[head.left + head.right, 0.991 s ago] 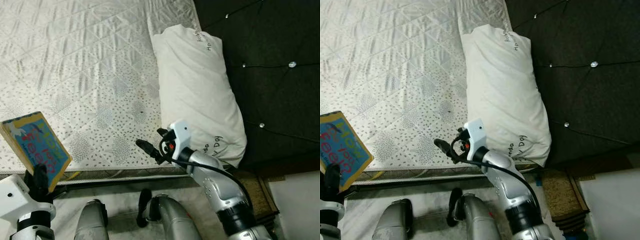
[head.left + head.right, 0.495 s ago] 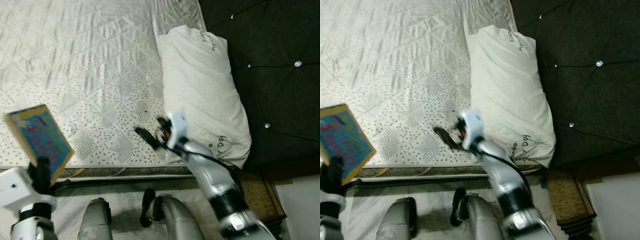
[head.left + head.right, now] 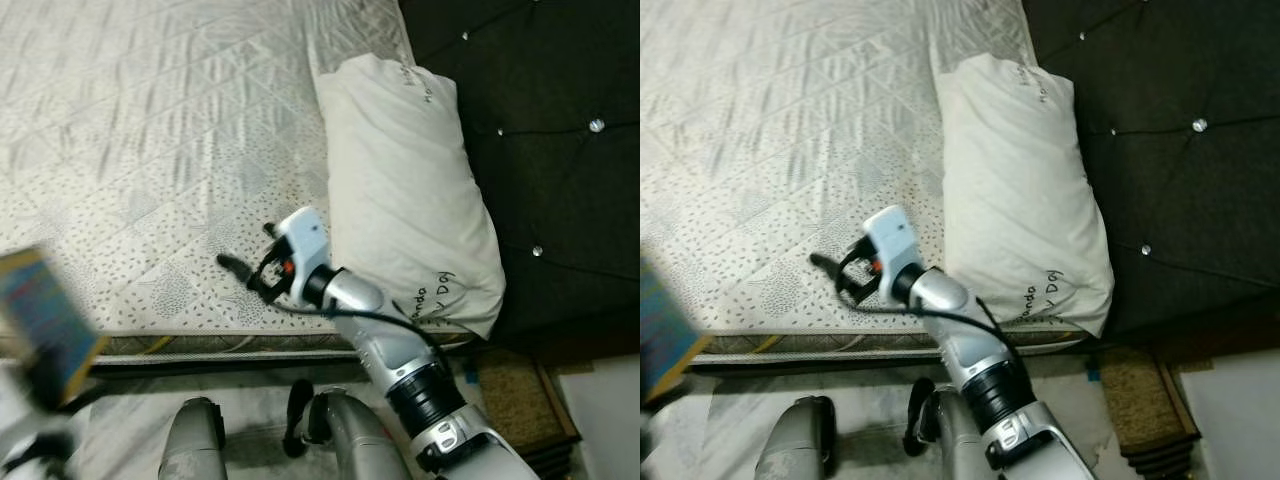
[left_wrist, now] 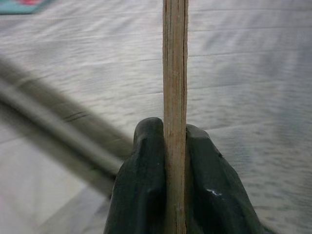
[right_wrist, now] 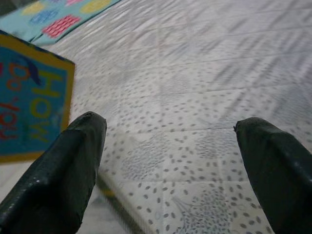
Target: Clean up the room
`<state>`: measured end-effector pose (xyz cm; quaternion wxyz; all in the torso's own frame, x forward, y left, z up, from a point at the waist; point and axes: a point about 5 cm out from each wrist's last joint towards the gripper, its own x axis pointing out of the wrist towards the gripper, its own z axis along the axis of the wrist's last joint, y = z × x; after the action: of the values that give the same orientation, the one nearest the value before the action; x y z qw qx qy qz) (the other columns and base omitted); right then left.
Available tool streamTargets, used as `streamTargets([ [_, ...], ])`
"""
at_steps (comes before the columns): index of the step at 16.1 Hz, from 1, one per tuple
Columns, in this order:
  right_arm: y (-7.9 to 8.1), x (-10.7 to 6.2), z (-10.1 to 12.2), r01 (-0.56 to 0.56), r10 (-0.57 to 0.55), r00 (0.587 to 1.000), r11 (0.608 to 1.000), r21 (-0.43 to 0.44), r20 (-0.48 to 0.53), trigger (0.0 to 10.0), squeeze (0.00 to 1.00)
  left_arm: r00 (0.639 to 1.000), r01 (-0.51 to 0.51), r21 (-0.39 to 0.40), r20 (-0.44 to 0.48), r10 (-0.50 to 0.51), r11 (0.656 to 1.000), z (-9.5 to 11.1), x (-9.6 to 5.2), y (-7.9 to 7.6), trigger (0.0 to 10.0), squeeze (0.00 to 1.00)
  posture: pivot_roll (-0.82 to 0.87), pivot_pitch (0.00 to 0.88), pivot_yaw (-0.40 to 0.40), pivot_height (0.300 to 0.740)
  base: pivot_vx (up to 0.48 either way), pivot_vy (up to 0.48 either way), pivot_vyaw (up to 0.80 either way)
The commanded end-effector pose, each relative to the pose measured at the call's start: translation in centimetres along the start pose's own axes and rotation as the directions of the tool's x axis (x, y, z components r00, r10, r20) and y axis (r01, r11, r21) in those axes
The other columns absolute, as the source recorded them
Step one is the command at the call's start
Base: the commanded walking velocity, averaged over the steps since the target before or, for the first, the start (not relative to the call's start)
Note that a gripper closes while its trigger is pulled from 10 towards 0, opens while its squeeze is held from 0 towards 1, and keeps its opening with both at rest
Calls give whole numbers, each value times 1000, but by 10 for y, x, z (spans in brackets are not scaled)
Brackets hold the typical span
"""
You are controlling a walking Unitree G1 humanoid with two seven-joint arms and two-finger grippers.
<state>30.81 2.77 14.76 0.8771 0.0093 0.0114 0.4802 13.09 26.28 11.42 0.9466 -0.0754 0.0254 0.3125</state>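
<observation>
Left wrist view: my left gripper (image 4: 174, 161) pinches the blue, yellow-edged picture book (image 3: 42, 322) by its edge, held upright beside the quilted grey mattress (image 3: 150, 150). Right gripper (image 3: 243, 272) hovers spread over the mattress edge, near the white pillow (image 3: 410, 190), apparently free to assist.

"How" in yellow letters on the blue book cover (image 5: 29, 105), handwritten "…anda …y Day" on the pillow (image 3: 405, 190)

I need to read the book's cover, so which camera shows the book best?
The right wrist view: the book faces it, cover lettering sharp. The head views catch it blurred at the frame's edge. The left wrist view shows its thin edge clamped in the left gripper.
</observation>
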Motion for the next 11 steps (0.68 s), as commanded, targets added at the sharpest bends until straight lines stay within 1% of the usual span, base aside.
streamTargets([
  [1, 51, 21, 5, -125, 116, 989, 987, 98, 87, 10000, 0, 998, -61, 6, 26, 60, 998, 4, -7, 12, 10000, 0, 135, 282, -233, 685, 0, 0, 0],
  [2, 57, 21, 4, -150, 141, 986, 984, 101, 88, 10000, 0, 995, -95, 9, 14, 95, 995, 1, -12, 19, 10000, 0, 147, 283, -243, 685, 0, 0, 0],
  [4, 51, 18, 2, -126, 118, 989, 987, 97, 83, 10000, 0, 998, -62, 9, 16, 62, 998, 0, -9, 12, 10000, 0, 147, 278, -246, 685, 0, 0, 0],
  [6, 13, 1, 3, 35, -42, 996, 996, 79, 84, 10000, 0, 997, 67, 4, 39, -67, 998, 4, 8, -15, 10000, 0, 109, 263, -220, 685, 0, 0, 0],
  [7, -10, -14, 4, 134, -139, 987, 989, 65, 81, 10000, 0, 989, 140, 1, 48, -140, 990, 5, 17, -30, 10000, 0, 73, 252, -197, 685, 0, 0, 0],
  [8, -20, -22, 4, 178, -182, 980, 982, 59, 81, 10000, 0, 984, 170, -4, 49, -170, 985, 5, 21, -37, 10000, 0, 66, 250, -192, 685, 0, 0, 0],
  [9, -36, -36, 3, 249, -252, 964, 967, 51, 79, 10000, 0, 975, 217, -13, 47, -217, 976, 4, 27, -49, 10000, 0, 38, 242, -175, 685, 0, 0, 0],
  [10, -45, -47, 3, 296, -300, 951, 954, 54, 76, 10000, 0, 968, 248, -17, 47, -247, 969, 4, 30, -56, 10000, 0, 22, 239, -166, 685, 0, 0, 0],
  [11, -58, -63, 3, 365, -367, 927, 930, 50, 74, 10000, 0, 956, 292, -26, 44, -290, 956, 2, 35, -66, 10000, 0, -6, 234, -148, 685, 0, 0, 0],
])
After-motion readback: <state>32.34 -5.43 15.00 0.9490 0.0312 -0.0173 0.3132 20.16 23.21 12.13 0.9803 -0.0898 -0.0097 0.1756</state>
